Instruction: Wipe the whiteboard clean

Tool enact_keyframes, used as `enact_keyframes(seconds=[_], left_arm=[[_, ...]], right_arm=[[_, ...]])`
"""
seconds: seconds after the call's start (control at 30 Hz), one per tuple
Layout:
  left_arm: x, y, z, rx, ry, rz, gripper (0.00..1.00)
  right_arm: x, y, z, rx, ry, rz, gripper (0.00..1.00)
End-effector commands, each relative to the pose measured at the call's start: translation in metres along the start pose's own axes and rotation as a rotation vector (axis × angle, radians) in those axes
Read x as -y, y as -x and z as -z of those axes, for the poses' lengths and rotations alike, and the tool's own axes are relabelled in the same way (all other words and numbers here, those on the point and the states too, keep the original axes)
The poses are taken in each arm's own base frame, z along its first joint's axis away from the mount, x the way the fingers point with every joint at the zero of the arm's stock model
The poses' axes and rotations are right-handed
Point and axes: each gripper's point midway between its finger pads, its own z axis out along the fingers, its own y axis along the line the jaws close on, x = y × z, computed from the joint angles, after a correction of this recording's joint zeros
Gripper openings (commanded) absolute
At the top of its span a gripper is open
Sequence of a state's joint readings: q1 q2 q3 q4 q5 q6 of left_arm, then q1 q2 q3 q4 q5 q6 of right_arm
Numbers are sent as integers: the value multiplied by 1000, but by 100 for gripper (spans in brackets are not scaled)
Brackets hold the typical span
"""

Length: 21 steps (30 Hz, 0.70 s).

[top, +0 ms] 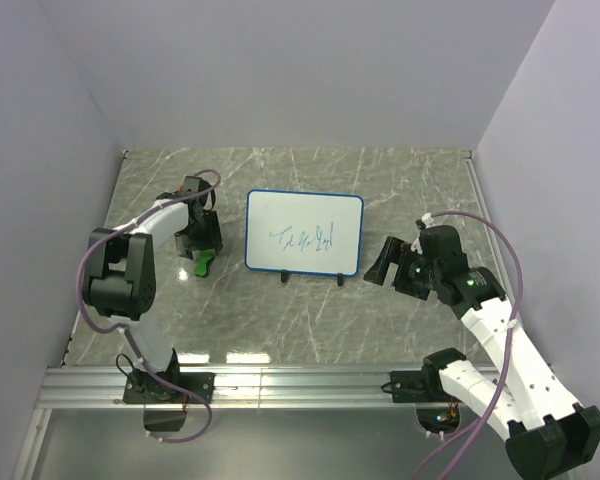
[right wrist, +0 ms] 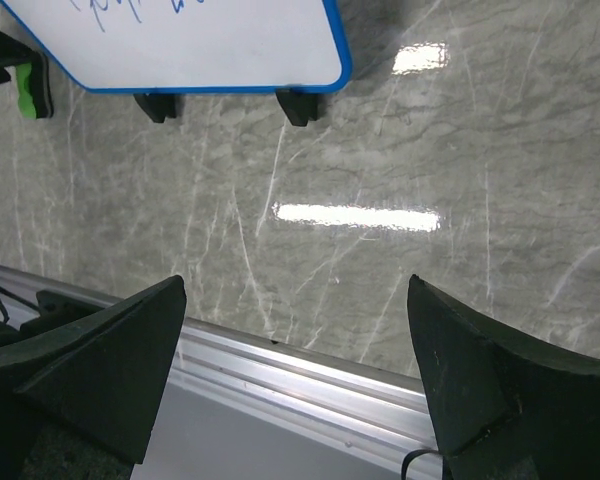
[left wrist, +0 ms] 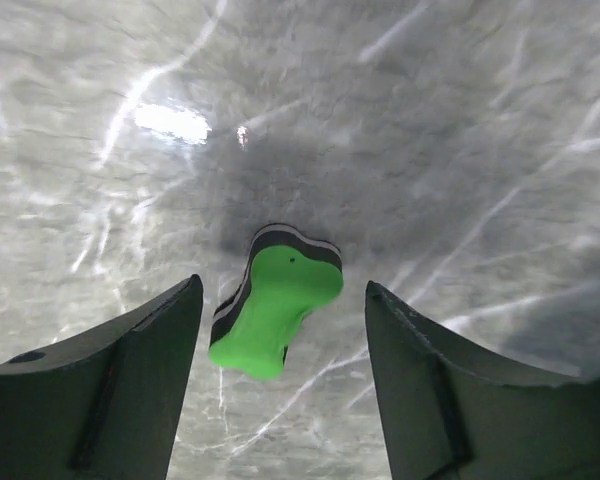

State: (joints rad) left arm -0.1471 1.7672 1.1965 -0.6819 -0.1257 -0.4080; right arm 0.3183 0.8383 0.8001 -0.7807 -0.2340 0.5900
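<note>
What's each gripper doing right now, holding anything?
Left gripper: open, poised over the small green foam eraser, not gripping it.
Right gripper: open, empty.

Green eraser (left wrist: 275, 310) on a grey marbled table (top: 310, 320)
It lies just ahead of the left pincer (left wrist: 282, 284), between its fingers, touching neither.
</note>
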Motion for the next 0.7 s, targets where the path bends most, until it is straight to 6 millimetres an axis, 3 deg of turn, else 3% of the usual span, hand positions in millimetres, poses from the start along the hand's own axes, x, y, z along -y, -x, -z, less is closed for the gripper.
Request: enact_keyframes(seconds=[0.0,0.23,0.37,0.67], left_arm=[[2,-9,-8,-46,-22,-22,69],[2,-27,-2,-55,-57,0,70],[4,-44,-5,-89,-82,13,65],[2,-45,-15,-83,-64,26,58]], right_arm=[[-5,14,10,57,-12,21,98],[2,11,9,57,-35,11,98],[2,8,4,39,-29,-8,98],[-1,9,-6,29,-12,-9,98]])
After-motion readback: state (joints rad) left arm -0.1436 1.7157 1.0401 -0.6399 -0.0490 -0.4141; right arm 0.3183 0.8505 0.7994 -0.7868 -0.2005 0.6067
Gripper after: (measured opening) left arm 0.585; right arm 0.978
